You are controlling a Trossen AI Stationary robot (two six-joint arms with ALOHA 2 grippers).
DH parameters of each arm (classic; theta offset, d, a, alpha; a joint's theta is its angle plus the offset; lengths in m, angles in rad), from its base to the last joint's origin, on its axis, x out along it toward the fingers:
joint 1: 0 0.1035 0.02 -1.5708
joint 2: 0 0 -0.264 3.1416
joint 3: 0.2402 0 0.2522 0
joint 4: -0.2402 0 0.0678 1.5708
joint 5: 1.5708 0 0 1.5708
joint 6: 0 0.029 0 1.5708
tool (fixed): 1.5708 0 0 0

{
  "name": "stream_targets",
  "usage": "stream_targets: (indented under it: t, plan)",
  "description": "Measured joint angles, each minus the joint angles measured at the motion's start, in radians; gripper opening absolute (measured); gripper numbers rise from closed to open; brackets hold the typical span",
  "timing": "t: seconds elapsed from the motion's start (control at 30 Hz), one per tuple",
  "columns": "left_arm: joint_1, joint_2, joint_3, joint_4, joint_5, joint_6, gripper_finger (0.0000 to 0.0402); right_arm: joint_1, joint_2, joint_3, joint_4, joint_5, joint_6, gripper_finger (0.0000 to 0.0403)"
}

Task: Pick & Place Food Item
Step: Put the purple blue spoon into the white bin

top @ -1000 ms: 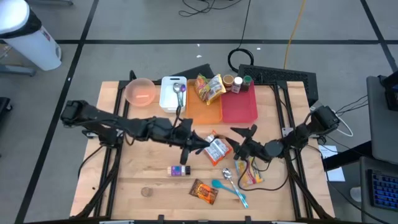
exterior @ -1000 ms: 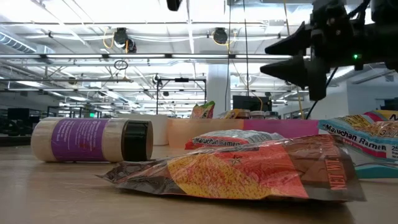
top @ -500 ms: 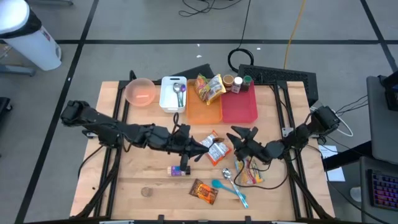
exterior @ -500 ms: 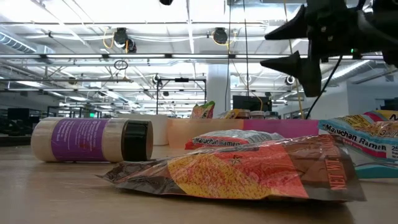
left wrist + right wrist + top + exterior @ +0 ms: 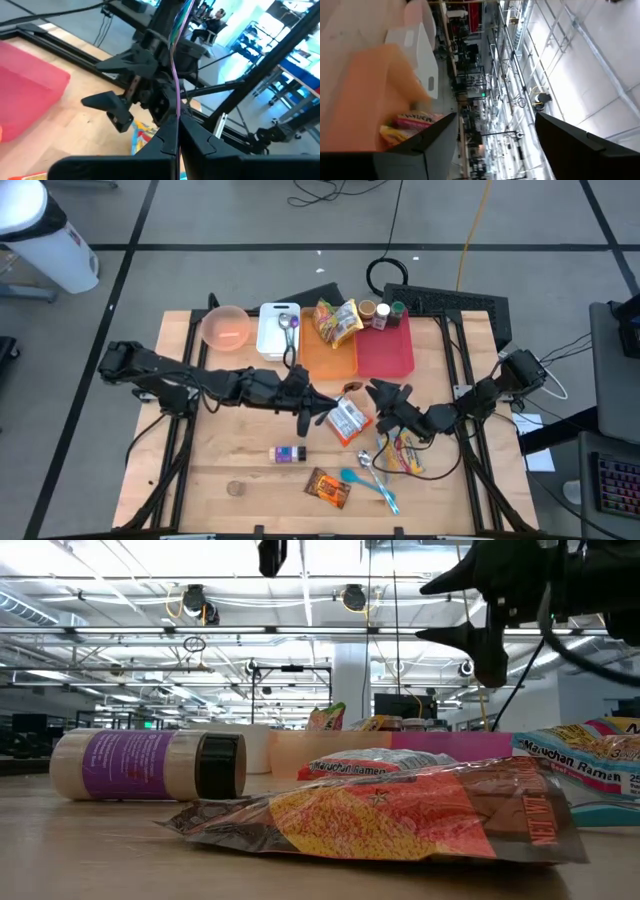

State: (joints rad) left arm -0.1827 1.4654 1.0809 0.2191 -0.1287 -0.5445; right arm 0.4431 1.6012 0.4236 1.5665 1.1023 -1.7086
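Wood table (image 5: 240, 465) under bright ceiling lights (image 5: 190, 560)

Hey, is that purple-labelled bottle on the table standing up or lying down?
Lying down. The purple-labelled bottle rests on its side on the wooden table, its dark cap pointing sideways.

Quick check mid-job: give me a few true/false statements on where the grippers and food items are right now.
1. The right gripper is open. True.
2. The left gripper is wide open. False: it is shut.
3. The Maruchan ramen packet lies on the wooden table between the two grippers. True.
4. The purple-labelled jar stands upright on the red tray. False: it lies on its side on the table.
5. The pink bowl holds a snack bag. False: it holds no bag.
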Motion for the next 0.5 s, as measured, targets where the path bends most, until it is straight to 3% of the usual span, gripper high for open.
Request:
stream_targets:
  t: [0.3,0.5]
  plan:
    - [0.022,0.000,0.000,0.011,0.050,-0.012,0.0008,-0.001,-0.022,0.001,0.001,-0.012,-0.151,0.0204]
    - [0.025,0.000,0.000,0.020,0.051,-0.040,0.0008,-0.001,-0.070,0.002,0.001,-0.087,-0.198,0.0189]
